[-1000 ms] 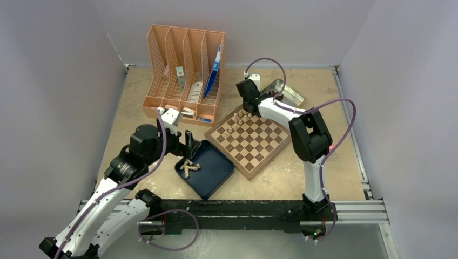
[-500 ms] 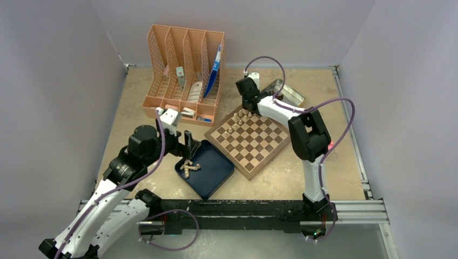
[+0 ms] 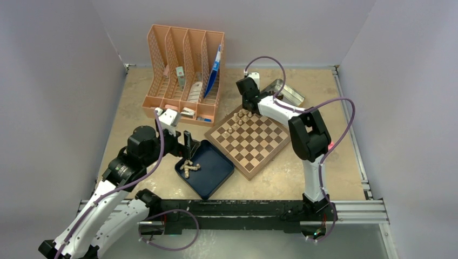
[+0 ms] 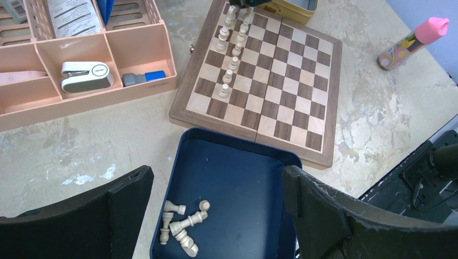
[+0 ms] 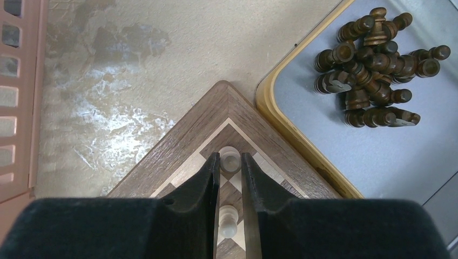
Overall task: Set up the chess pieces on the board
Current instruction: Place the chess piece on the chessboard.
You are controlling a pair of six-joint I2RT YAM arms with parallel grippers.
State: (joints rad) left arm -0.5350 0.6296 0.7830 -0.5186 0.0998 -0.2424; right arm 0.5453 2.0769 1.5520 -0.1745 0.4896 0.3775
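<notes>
From above, the board (image 3: 249, 141) lies at an angle on the tabletop (image 3: 135, 108), just beside a dark blue tray (image 3: 211, 174) on its left. A few pale chess pieces (image 3: 188, 167) lie in a heap in that tray, and more stand in rows near the board's far corner. The left arm's fingers (image 3: 187, 145) hang over the tray's far edge. The right arm's fingers (image 3: 247, 106) reach down at the board's far corner. A peach desk organizer (image 3: 183, 75) stands at the back.

The left wrist camera shows the left arm's fingers spread wide, one on each side of the blue tray and holding nothing. Loose pieces lie toppled below, and the board sits beyond.

The right wrist camera shows the right arm's fingers closed narrowly around a pale piece (image 5: 230, 159) standing on the board's corner square. Just past the corner, dark pieces (image 5: 375, 70) lie piled in a yellow-rimmed tin (image 5: 289, 132).
</notes>
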